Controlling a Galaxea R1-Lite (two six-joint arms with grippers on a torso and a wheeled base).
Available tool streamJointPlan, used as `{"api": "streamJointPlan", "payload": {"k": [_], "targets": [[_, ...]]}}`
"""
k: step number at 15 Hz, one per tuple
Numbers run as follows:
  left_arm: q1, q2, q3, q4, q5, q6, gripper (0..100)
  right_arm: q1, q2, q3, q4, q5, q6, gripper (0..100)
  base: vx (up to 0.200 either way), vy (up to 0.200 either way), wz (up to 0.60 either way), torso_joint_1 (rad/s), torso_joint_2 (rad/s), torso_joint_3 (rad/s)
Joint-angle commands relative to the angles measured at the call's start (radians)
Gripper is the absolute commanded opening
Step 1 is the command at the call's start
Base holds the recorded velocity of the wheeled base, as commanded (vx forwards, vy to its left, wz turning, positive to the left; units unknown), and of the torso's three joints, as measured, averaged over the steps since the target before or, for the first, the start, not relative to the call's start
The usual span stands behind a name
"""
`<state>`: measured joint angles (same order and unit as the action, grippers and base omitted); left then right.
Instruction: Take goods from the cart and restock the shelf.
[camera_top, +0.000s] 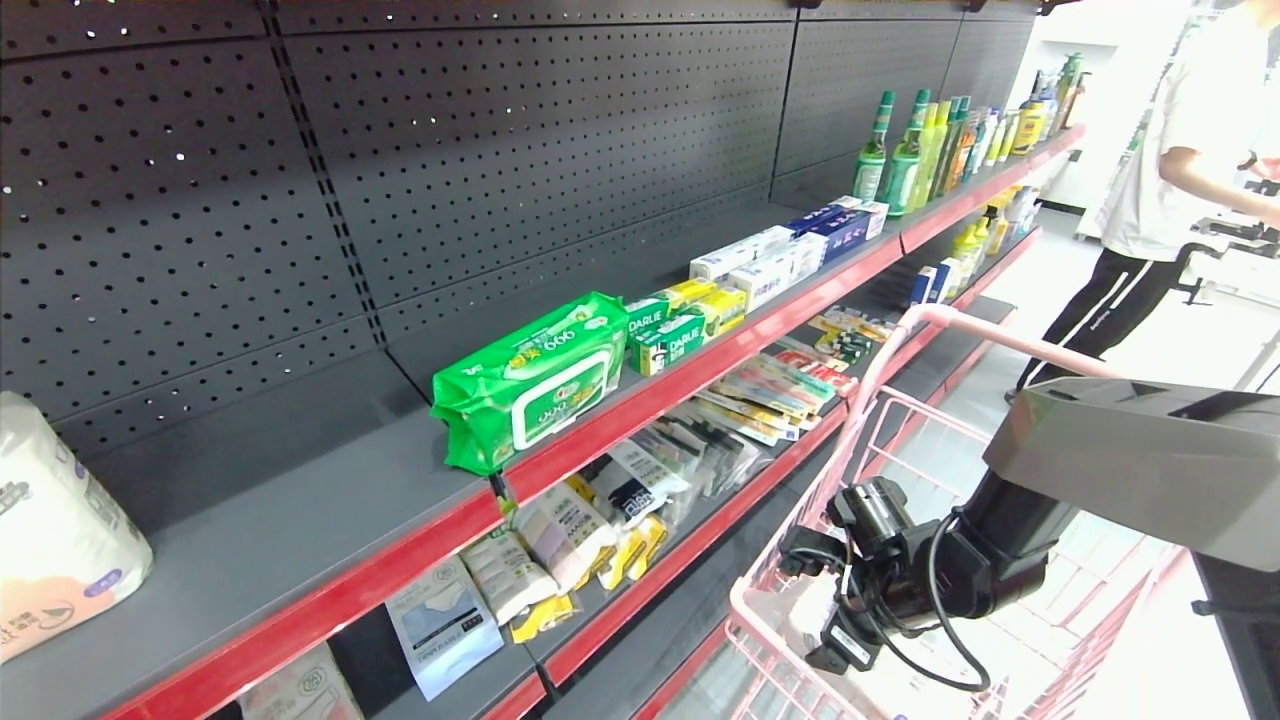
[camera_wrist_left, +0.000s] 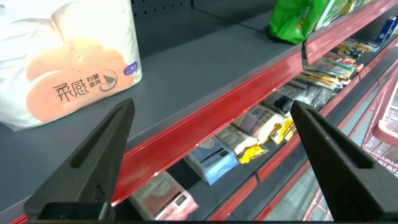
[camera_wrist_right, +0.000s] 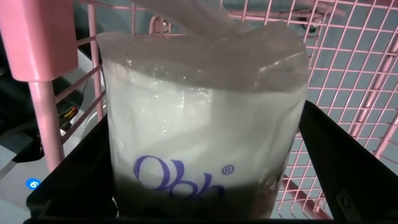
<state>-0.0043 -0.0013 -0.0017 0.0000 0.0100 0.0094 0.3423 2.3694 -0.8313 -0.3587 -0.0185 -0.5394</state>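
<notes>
A pink wire cart (camera_top: 905, 345) stands at the lower right in front of the shelf. My right arm's wrist (camera_top: 900, 570) hangs down inside the cart. There my right gripper (camera_wrist_right: 205, 124) is open, with one black finger (camera_wrist_right: 68, 180) on each side of an upright white pack in clear plastic wrap (camera_wrist_right: 205, 143). My left gripper (camera_wrist_left: 211, 109) is open and holds nothing. It hovers in front of the shelf's red front edge (camera_wrist_left: 217, 102), close to a white tissue pack (camera_wrist_left: 62, 56) that stands on the grey shelf board (camera_top: 260, 530).
On the shelf lie a green wipes pack (camera_top: 530, 380), green and white toothpaste boxes (camera_top: 690, 320) and bottles (camera_top: 905, 150) farther along. Bare board lies between the tissue pack (camera_top: 55, 530) and the wipes. Lower shelves hold small packets (camera_top: 560, 540). A person stands at the far right.
</notes>
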Motion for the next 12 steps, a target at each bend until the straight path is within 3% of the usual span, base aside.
{"api": "streamJointPlan", "payload": {"k": [1,12], "targets": [[0.000,0.001,0.000,0.000,0.001,0.000,100,0.001,-0.001,-0.006,0.000,0.000,-0.001,100,0.000,0.000,0.00,0.000,0.00,0.000],[0.000,0.001,0.000,-0.002,0.001,0.000,100,-0.008,0.030,-0.037,-0.002,-0.098,-0.014,100,0.000,0.000,0.00,0.000,0.00,0.000]]}}
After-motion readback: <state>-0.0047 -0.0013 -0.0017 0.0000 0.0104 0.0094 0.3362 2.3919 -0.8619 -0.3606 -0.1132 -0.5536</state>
